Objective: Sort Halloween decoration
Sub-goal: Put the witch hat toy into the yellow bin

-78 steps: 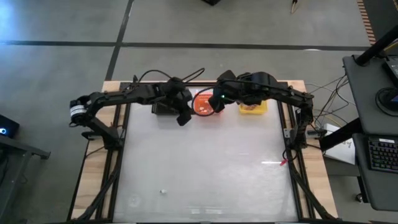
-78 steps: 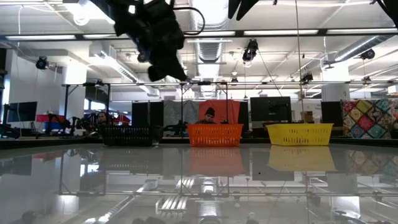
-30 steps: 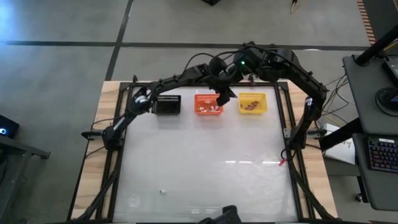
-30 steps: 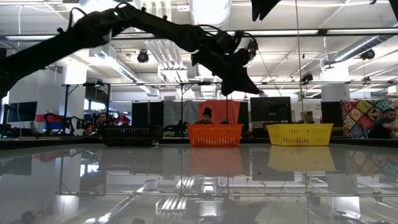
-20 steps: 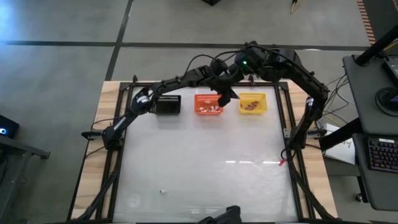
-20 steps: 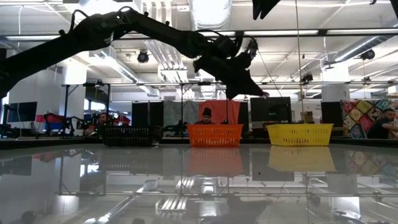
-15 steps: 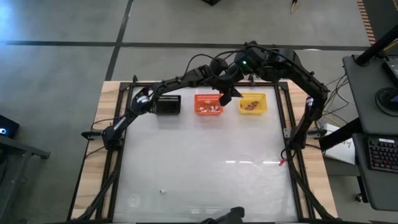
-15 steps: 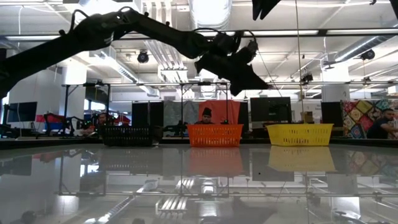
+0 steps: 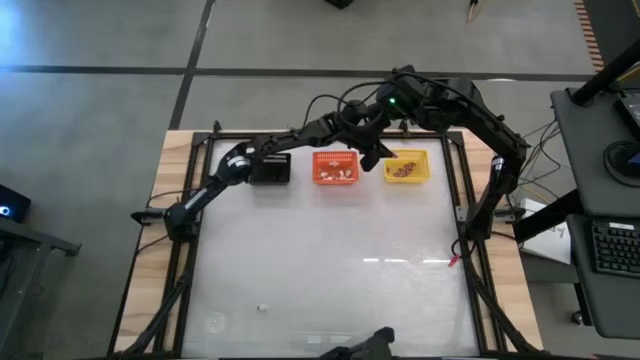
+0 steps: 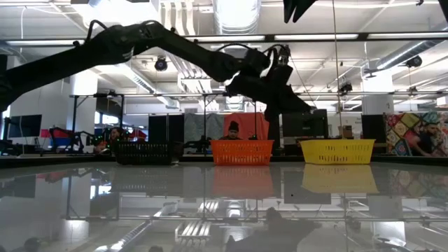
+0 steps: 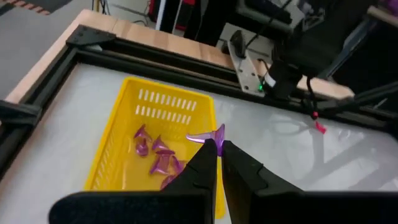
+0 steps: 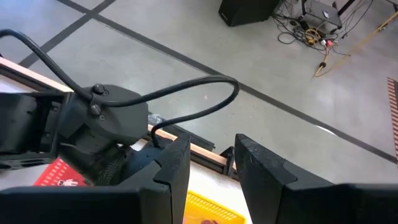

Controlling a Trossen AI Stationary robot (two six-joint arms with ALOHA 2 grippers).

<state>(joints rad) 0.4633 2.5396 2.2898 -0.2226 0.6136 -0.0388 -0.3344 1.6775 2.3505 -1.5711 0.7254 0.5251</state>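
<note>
Left gripper (image 11: 214,149) is pinched tight on a small purple piece (image 11: 208,135), held by one end so the pointed tip sticks out past the fingertips. It hangs above the yellow basket (image 11: 118,155), near the basket's inner long rim on the orange-basket side. More purple pieces (image 11: 155,154) already lie in that basket.

Handling, as a guess: tiny, light, stiff plastic with a smooth, probably slippery surface. Only a fingertip pinch works, across the flat middle rather than the pointed end. It may cling to a finger on release or bounce off the basket floor.

On the high view the three baskets sit in a row at 12 o'clock on the surface: black basket (image 9: 269,168) at 11, orange basket (image 9: 336,167) at 12 with white bits inside, yellow basket at 1. The left arm stretches right across the row. The right gripper (image 12: 211,165) is raised over the far edge above the yellow basket, fingers apart, holding nothing; it looks out at the floor beyond the frame.

Room: both arms crowd the 12–1 o'clock corner, so clearance between them looks tight, with the black frame rail just behind the baskets. The surface from 3 through 9 o'clock is wide open, bar a small speck (image 9: 262,307) near 7.
</note>
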